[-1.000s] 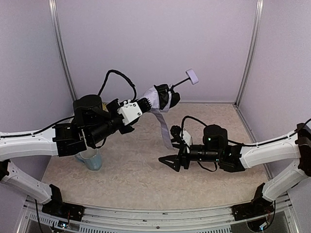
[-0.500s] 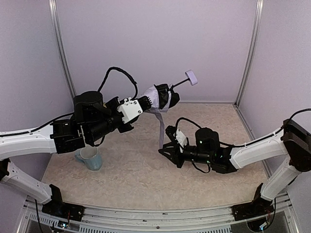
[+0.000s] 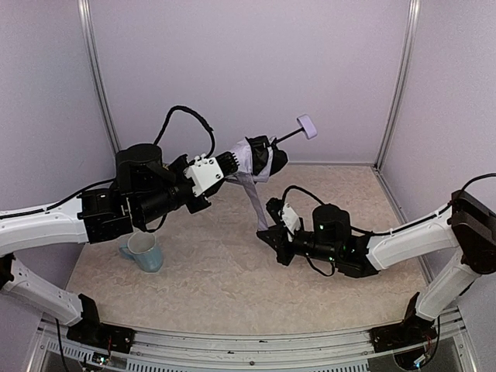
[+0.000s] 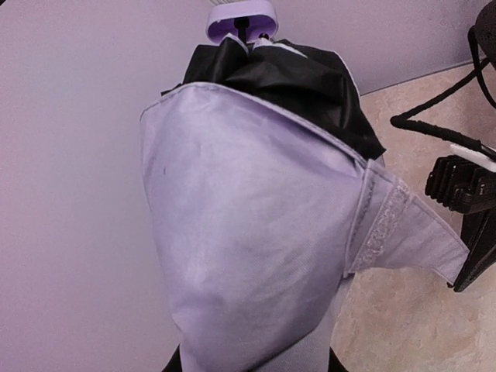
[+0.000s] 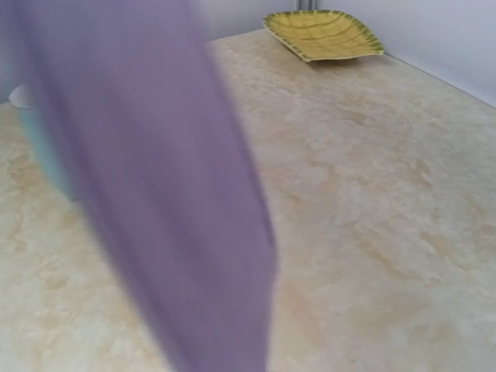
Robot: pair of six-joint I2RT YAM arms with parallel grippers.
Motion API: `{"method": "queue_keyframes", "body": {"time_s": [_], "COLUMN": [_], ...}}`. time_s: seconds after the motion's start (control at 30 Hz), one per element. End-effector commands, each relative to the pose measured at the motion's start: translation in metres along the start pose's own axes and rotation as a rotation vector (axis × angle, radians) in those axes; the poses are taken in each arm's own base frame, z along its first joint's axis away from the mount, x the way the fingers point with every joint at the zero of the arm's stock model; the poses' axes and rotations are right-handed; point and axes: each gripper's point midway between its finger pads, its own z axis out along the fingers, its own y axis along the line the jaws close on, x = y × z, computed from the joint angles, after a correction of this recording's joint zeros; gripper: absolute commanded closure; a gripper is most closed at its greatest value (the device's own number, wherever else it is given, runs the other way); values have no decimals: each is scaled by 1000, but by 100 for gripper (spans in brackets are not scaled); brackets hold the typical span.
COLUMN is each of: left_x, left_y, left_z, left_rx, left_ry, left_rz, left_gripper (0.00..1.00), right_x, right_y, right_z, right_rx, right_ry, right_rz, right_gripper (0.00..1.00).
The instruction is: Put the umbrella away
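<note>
Top external shows left fingers [image 3: 230,163] clamping the raised umbrella [image 3: 260,157], right fingers [image 3: 267,231] pinched shut on its dangling strap [image 3: 254,198].

Soft, even light all round for you, with a faint lilac cast coming off the walls [image 3: 248,62]. On your top camera the table [image 3: 194,287] reads bright and clean, just pale fuzzy shadows pooled under the arms. Watch the edges: the frame posts [image 3: 97,74] tilt and curve slightly, that's wide-lens bend. Left wrist now: the umbrella [image 4: 256,232] fills your view, sharp enough to show creases and stitching, its black folds going dim up top. Right wrist is your weak one. The strap [image 5: 155,194] is a purple smear, far too close to focus, and the mug [image 5: 35,132] behind it is mush. The yellow plate [image 5: 322,35] at the back holds its lines.
</note>
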Motion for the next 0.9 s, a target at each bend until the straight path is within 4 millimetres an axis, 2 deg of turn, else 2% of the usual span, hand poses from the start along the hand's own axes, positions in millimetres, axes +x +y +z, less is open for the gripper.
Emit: {"method": "queue_keyframes", "body": {"time_s": [0.0,0.1,0.13,0.17,0.23,0.3,0.33,0.4,0.43,0.47,0.5,0.53,0.57,0.63,0.7,0.73,0.8,0.87], "left_x": [-29,-22,-25,-34,-57,-85,-103,-132,-143,-151,-154,-158,-153,-136,-110,-97,-75,-60], "left_y": [68,93,100,107,117,122,117,98,84,65,40,18,-10,-60,-102,-119,-145,-164], "left_z": [-16,-10,-9,-12,-23,-39,-52,-76,-86,-95,-103,-110,-114,-118,-119,-119,-121,-119], "left_rx": [-108,-126,-120,-115,-99,-31,37,168,247,346,464,566,675,831,933,980,1049,1091], "left_ry": [-152,-174,-197,-233,-307,-385,-442,-538,-574,-599,-596,-602,-568,-474,-361,-316,-251,-205], "left_rz": [-189,-259,-279,-289,-300,-331,-333,-352,-363,-373,-383,-390,-399,-408,-396,-395,-402,-411], "left_gripper": [100,100,100,100,100,100,100,100,100,100,100,100,100,100,100,100,100,100], "right_x": [4,9,12,20,41,59,68,77,73,60,46,18,-7,-71,-132,-170,-210,-237], "right_y": [25,63,74,84,87,75,63,27,3,-20,-53,-72,-99,-129,-138,-137,-123,-107], "right_z": [-7,-6,-5,-5,-9,-11,-7,6,14,22,27,35,37,37,27,19,3,-9], "right_rx": [-129,-282,-324,-366,-384,-353,-330,-294,-273,-252,-216,-196,-175,-168,-194,-209,-262,-294], "right_ry": [-13,11,20,38,67,67,73,87,75,45,24,-25,-47,-116,-180,-228,-266,-295], "right_rz": [-2,-4,-1,14,65,82,89,107,112,100,89,46,11,-93,-216,-295,-404,-472], "right_gripper": [100,100,100,100,100,100,100,100,100,100,100,100,100,100,100,100,100,100]}}
